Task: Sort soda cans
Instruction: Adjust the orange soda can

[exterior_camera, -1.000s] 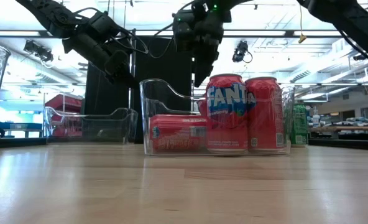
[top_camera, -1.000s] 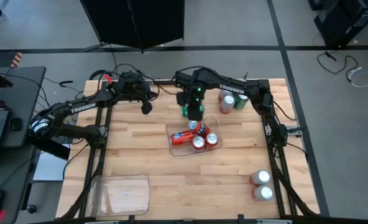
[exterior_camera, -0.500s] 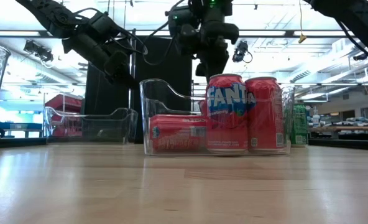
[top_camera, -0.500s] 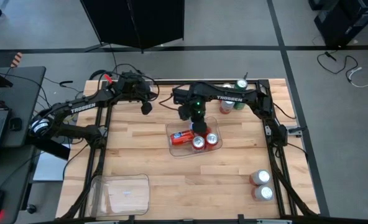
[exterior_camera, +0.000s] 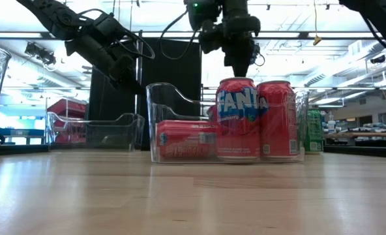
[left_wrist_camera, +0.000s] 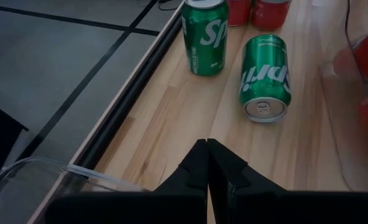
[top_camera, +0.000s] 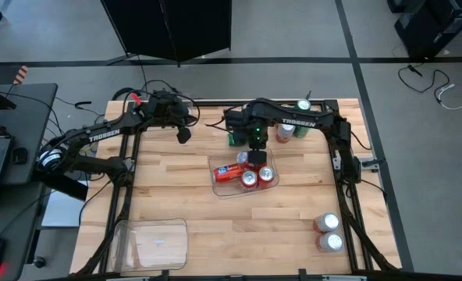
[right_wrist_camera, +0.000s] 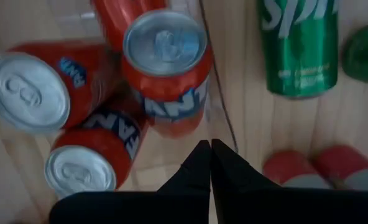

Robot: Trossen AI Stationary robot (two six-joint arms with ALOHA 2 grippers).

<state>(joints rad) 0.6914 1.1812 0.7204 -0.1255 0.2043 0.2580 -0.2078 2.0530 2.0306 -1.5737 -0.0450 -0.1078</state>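
Colours and markings noted across tabletop, cans and arms.

Tabletop (top_camera: 176, 195): pale butcher-block wood in light and tan strips, black frame at the edges. Four red cans (top_camera: 246, 173) with silver tops, blue-and-white lettering on red, sit in a clear tray (top_camera: 271, 186). Green cans (left_wrist_camera: 265, 78) carry white lettering with yellow accents; one more green can (right_wrist_camera: 299, 46) shows the same scheme. Two silver-white cans (top_camera: 328, 232) stand at the near right corner. Both arms are black with white lettering; left claw (left_wrist_camera: 207, 155) and right claw (right_wrist_camera: 207, 155) are matt black.
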